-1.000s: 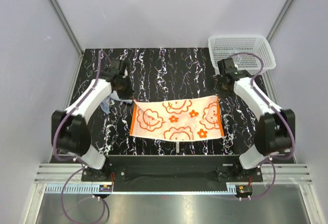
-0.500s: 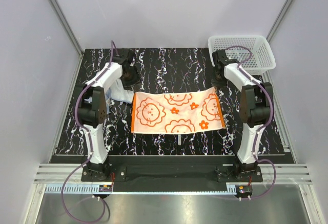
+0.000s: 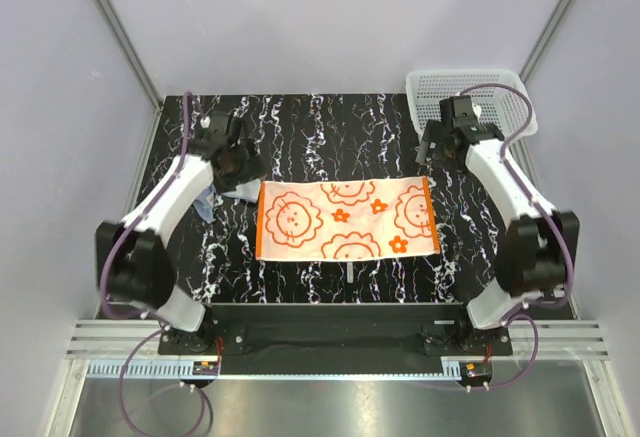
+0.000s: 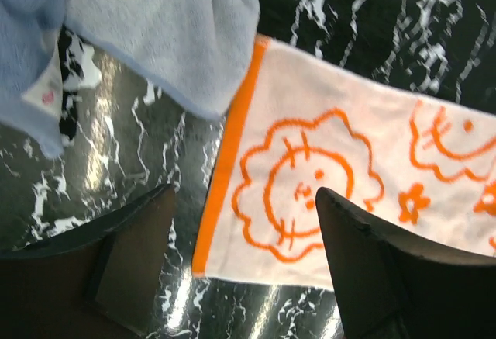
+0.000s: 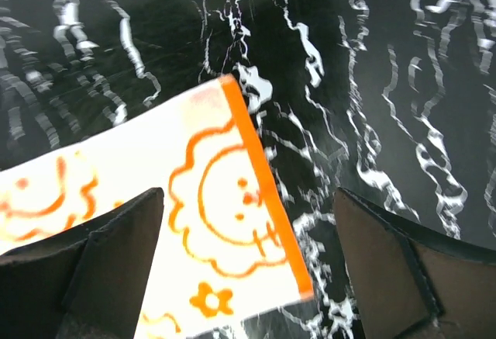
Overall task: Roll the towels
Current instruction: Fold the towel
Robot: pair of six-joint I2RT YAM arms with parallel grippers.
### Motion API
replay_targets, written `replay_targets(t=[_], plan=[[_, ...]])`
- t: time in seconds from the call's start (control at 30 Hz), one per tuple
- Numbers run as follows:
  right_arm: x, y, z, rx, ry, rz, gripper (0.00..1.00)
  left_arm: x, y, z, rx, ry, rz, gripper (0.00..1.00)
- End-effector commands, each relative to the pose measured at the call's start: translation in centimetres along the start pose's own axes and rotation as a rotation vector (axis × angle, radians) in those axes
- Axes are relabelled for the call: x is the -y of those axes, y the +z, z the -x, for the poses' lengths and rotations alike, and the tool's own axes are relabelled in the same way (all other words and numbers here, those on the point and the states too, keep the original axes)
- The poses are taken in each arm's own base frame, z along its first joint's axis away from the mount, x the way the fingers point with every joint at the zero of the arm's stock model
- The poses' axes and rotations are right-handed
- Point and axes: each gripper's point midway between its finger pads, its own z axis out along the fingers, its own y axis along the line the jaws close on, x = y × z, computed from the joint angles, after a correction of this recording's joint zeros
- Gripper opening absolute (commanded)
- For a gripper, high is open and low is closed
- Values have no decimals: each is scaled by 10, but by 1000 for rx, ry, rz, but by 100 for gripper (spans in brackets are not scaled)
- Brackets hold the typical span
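Observation:
The orange towel (image 3: 345,220), white with orange lion and flower prints and orange end bands, lies spread flat in the middle of the black marbled table. My left gripper (image 3: 241,163) hovers open above its far left corner, with the towel (image 4: 325,160) lying loose below the fingers. My right gripper (image 3: 432,147) hangs open over the far right corner, and the towel's orange band (image 5: 267,191) runs between its fingers, untouched. The pale blue-grey towel (image 3: 214,198) lies crumpled left of the orange one, partly under my left arm, and its fold (image 4: 155,36) lies right beside the orange corner.
A white mesh basket (image 3: 470,97) stands at the far right corner of the table (image 3: 330,127). Grey walls and metal frame posts enclose the table on three sides.
Both grippers have opened and let go of the orange towel's far corners. The towel now lies flatter, and both grippers hang open above it.

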Motion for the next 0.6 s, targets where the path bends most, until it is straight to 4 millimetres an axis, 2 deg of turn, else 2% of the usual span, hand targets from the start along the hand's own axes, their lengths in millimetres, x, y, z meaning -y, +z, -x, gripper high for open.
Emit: replay_targets(t=[0.0, 0.03, 0.07, 0.1, 0.13, 0.17, 0.2, 0.23, 0.3, 0.4, 0.57], plan=[[7, -48, 1, 84, 53, 64, 99, 8, -27, -34, 26, -35, -76, 77], [11, -57, -9, 85, 70, 75, 100, 13, -30, -48, 5, -44, -116, 77], [12, -61, -17, 78, 77, 88, 100, 9, -22, -81, -45, -57, -110, 76], [13, -65, -23, 72, 88, 100, 100, 10, -33, -88, -22, -68, -143, 75], [16, -71, -34, 68, 108, 117, 100, 15, -33, -102, -27, -79, -169, 73], [12, -74, -41, 54, 119, 150, 100, 5, -26, -123, -56, -84, -155, 71], [12, -73, -52, 31, 133, 164, 100, 4, -31, -129, -38, -92, -181, 70], [11, -81, -55, 37, 143, 191, 100, 6, -30, -136, -50, -98, -216, 69], [8, -84, -65, 15, 152, 221, 100, -8, -23, -153, -65, -125, -194, 68], [11, -90, -69, 15, 154, 226, 100, -14, -16, -169, -96, -148, -199, 66], [13, -95, -73, 9, 150, 226, 100, -26, -6, -180, -111, -171, -149, 67]])
